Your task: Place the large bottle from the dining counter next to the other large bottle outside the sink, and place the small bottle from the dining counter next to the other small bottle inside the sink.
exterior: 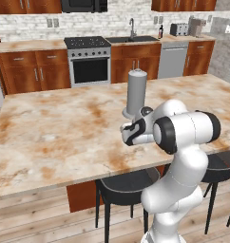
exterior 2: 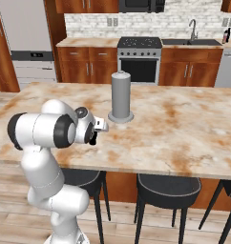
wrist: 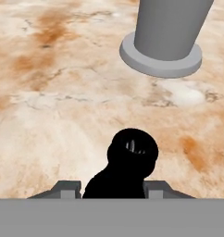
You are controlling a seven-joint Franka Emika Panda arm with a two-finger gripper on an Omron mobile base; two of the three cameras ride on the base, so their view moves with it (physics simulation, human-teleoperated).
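On veined marble dining counter (wrist: 63, 92), tool (wrist: 113, 187) clamping glossy black small bottle (wrist: 127, 162) — grey cylinder (wrist: 169, 28) near

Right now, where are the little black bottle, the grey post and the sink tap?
small bottle (wrist: 131, 152): hand view, its round top.
grey post (exterior 2: 120, 93): right base view, mid column.
sink tap (exterior: 132, 26): left base view, its neck.

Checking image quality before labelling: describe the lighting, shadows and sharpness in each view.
Left base view: even light, far sink soft; right base view: same flat light, faint shadow at the grey cylinder; hand view: small bottle a featureless black silhouette between the fingers, marble dining counter blurry.
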